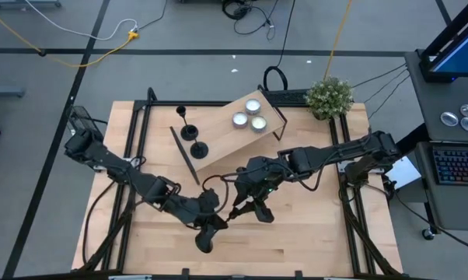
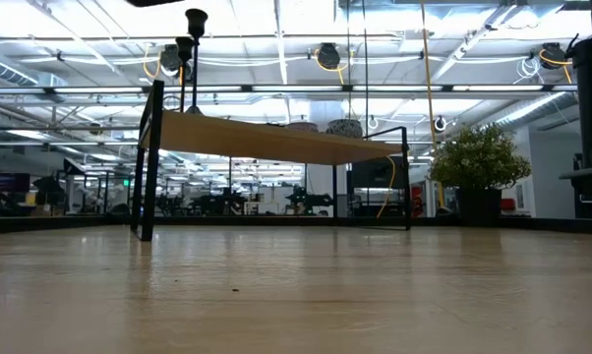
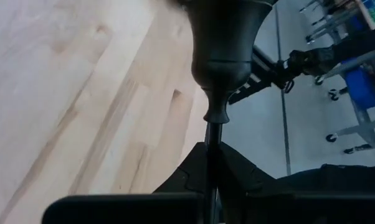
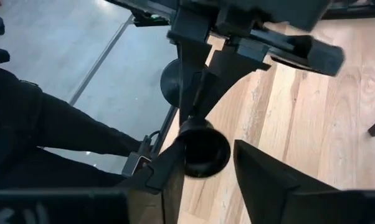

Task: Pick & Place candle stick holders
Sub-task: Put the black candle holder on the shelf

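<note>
Around the middle of the tabletop's width, the left end effector (image 1: 215,221) sits near the front edge, its arm reaching in from the left rear corner. It is closed on the thin stem of a black candle holder (image 3: 220,68); the left wrist view shows the stem clamped between the two dark fingers (image 3: 194,174), with the cup end standing out beyond them. This holder is in the air above the tabletop, between the two end effectors.

Just to the right, the right end effector (image 1: 249,204) meets the same holder from the other side. In the right wrist view its fingers (image 4: 262,180) stand apart on either side of the holder's cup, one finger just beside it and the other clear of it, so this end effector is open and not gripping.

Behind them a small wooden shelf (image 1: 218,132) on a black frame stands at the middle rear of the tabletop. Two more candle holders (image 1: 193,140) stand upright on its left end, and three tealight candles (image 1: 249,115) sit close together on its right end. A potted plant (image 1: 329,96) stands at the right rear corner.
</note>
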